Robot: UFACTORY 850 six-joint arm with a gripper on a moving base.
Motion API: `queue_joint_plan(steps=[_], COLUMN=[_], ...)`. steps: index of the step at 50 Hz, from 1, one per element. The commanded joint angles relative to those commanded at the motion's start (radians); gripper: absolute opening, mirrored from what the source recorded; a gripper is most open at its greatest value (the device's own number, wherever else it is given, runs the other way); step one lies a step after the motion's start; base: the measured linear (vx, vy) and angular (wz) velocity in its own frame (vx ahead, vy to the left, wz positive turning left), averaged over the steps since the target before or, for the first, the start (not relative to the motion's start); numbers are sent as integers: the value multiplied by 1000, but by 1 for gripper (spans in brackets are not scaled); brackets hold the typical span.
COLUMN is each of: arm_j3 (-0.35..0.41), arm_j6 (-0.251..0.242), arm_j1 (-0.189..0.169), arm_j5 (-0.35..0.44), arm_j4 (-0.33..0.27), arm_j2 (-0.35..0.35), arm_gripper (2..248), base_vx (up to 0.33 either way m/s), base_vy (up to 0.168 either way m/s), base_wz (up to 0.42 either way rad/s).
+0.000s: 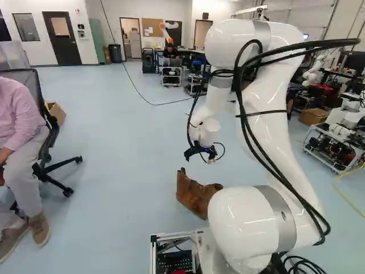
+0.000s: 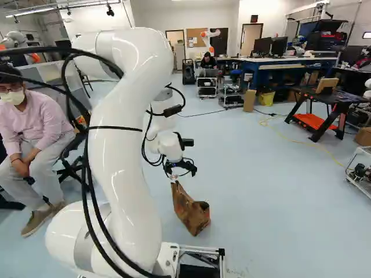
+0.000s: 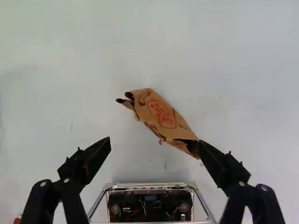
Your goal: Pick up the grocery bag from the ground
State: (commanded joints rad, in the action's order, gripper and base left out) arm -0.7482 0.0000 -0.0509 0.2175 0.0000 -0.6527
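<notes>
Now the jaws stand wide apart above the brown paper bag (image 3: 161, 114) on the floor (image 2: 261, 202).

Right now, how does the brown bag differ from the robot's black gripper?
The bag is brown and creased, with red print on it; the gripper is black and looks rigid.
The bag rests on the floor, while the gripper hangs above floor level from the white arm.
The gripper's two fingers stand spread apart; the bag has no such parts, just a folded, crumpled body.
Both are ahead of the robot's base.
</notes>
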Motion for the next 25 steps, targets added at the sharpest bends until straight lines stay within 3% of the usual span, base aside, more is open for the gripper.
queue_joint_plan(steps=[8, 25], arm_j3=[-36, -116], arm_j6=[-98, -443], arm_j1=[0, 0], arm_j5=[0, 0], arm_j4=[0, 0], arm_j2=[-63, -194], arm_gripper=[247, 247], base_vx=[0, 0], base_vy=[0, 0], base_wz=[0, 0])
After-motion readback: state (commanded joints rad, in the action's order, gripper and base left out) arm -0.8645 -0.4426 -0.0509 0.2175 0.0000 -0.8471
